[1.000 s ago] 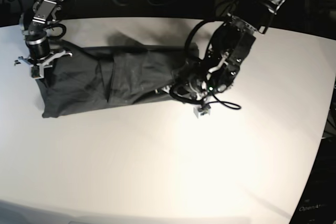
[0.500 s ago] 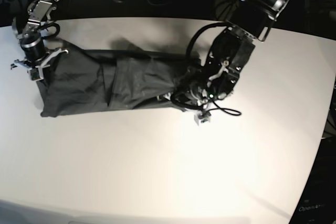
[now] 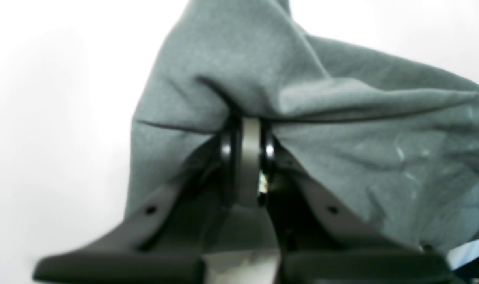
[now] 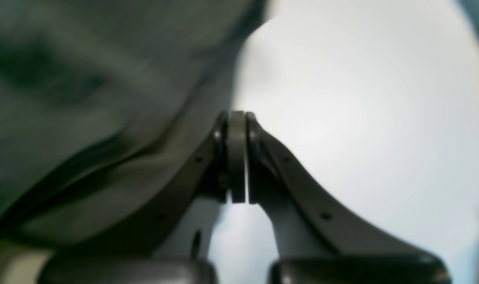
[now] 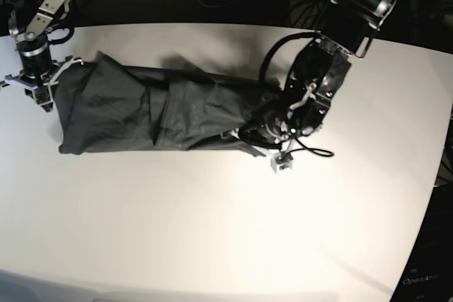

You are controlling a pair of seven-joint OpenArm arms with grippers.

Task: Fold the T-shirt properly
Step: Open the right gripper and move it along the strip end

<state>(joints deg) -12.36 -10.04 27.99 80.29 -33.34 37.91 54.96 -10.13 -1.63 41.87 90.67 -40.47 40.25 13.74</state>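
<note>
Now the T-shirt lies slack between us: left pincer clamped on one end, right pincer closed beside the other.

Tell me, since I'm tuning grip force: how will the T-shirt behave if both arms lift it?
The T-shirt will probably sag between the grips: its fabric is wrinkled and drapes loosely around the left gripper. It looks light and thin, so modest force should hold it. The right gripper, shut at its edge, may slip off.
</note>
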